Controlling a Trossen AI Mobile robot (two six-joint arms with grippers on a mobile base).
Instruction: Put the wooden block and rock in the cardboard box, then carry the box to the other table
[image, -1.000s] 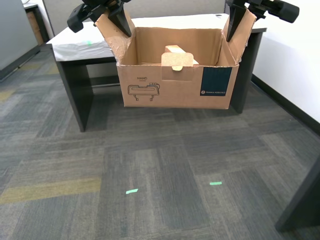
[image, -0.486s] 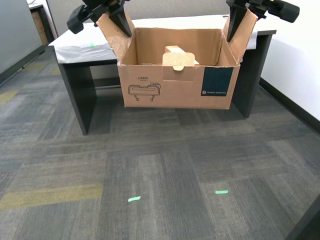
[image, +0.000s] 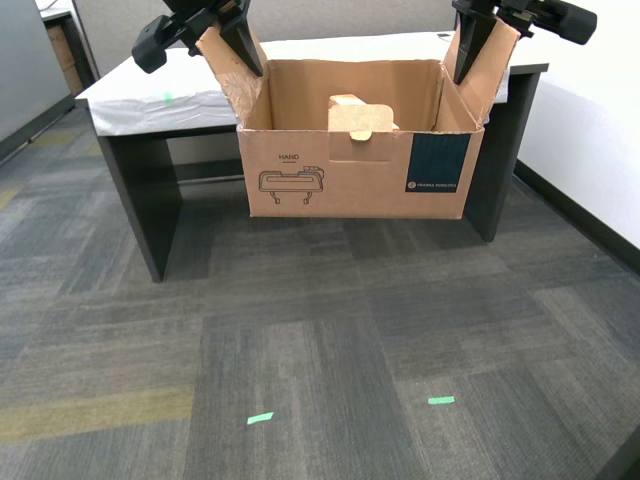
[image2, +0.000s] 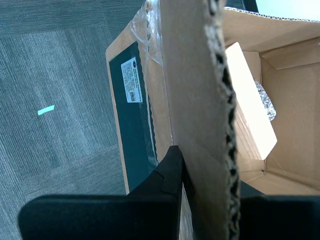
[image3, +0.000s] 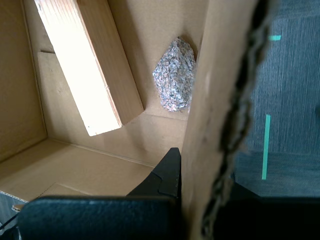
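The cardboard box (image: 340, 180) hangs above the carpet, held by its two side flaps. My first gripper (image: 232, 45) is shut on the flap at the exterior view's left, seen close up in the first wrist view (image3: 200, 162). My second gripper (image: 478, 45) is shut on the flap at the exterior view's right, beside the teal label (image2: 131, 115). Inside the box lie the wooden block (image3: 85, 65) and the rock (image3: 174, 80), close together. Just behind the box stands the other table (image: 180, 95), whose whitish film top carries a green tape mark (image: 168, 97).
Grey carpet tiles with two green tape marks (image: 260, 418) (image: 441, 400) cover the floor in front. A white wall (image: 600, 150) runs along the exterior view's right. The table's dark legs (image: 135, 200) stand on either side behind the box.
The whole scene has shifted, so the camera has moved: the table shows wider and the floor tape marks sit lower. Both grippers keep their hold on the flaps.
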